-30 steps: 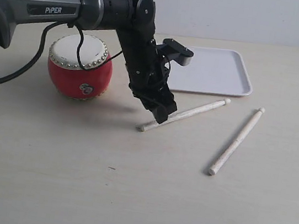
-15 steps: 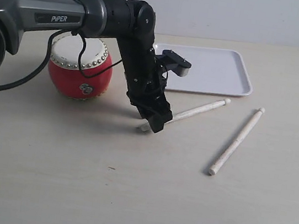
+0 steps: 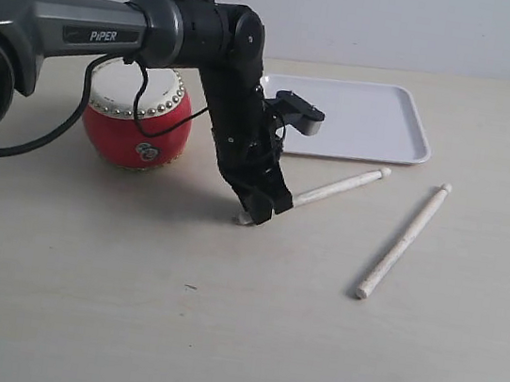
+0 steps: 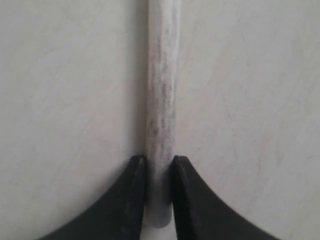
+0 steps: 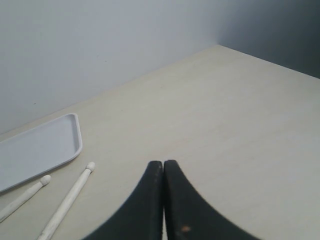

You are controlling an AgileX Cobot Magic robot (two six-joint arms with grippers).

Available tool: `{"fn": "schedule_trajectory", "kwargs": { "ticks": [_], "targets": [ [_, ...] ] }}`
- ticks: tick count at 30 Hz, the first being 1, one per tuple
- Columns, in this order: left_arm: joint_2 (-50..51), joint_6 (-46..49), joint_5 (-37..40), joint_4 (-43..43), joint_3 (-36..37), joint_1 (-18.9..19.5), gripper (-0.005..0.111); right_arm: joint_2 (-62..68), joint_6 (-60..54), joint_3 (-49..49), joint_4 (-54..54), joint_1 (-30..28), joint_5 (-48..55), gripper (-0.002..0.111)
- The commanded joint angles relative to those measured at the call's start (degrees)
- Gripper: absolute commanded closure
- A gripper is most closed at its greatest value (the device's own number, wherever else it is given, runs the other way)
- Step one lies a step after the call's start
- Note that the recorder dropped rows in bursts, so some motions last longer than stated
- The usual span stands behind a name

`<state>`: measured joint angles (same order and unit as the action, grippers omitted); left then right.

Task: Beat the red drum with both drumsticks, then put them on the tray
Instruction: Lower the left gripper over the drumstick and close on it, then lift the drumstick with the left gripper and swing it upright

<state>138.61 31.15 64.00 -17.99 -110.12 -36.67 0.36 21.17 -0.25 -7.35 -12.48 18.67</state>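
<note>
The red drum point(image 3: 136, 127) with its cream top stands at the left, partly behind my left arm. One drumstick point(image 3: 336, 190) lies slantwise in front of the white tray point(image 3: 360, 120). My left gripper point(image 3: 257, 212) is down at its plain butt end. In the left wrist view both fingers press the sides of that drumstick point(image 4: 162, 90), so the left gripper point(image 4: 160, 162) is shut on it. The second drumstick point(image 3: 405, 241) lies free to the right. My right gripper point(image 5: 163, 164) is shut and empty, high over the table, and sees the tray point(image 5: 35, 150) and both drumsticks point(image 5: 67, 200).
A black cable loops from the left arm in front of the drum. A grey wall point(image 3: 402, 22) runs behind the table. The right arm is out of the exterior view.
My left gripper slid down and to the left along the drumstick to its butt end and settled low on the table around it. The right drumstick and tray stayed put.
</note>
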Motion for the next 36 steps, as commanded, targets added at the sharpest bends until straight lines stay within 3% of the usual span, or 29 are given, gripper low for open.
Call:
{"fn": "schedule_trajectory", "kwargs": {
  "ticks": [1,18,27,36],
  "targets": [
    [0.2,-0.3,1.6,0.7,0.2,-0.1,0.107,-0.4,-0.1,0.3,-0.4,-0.1,-0.8,0.108],
    [-21.5,-12.5,3.0,-3.8,0.2,-1.0,0.107,-0.4,-0.1,0.3,-0.4,-0.1,-0.8,0.108],
    [-32.3,-21.7,3.9,3.6,0.2,-6.6,0.107,-0.4,-0.1,0.3,-0.4,-0.1,-0.8,0.108],
    [-35.4,-24.7,6.0,10.3,1.6,-7.3,0.107,-0.4,-0.1,0.3,-0.4,-0.1,-0.8,0.108]
  ]
}}
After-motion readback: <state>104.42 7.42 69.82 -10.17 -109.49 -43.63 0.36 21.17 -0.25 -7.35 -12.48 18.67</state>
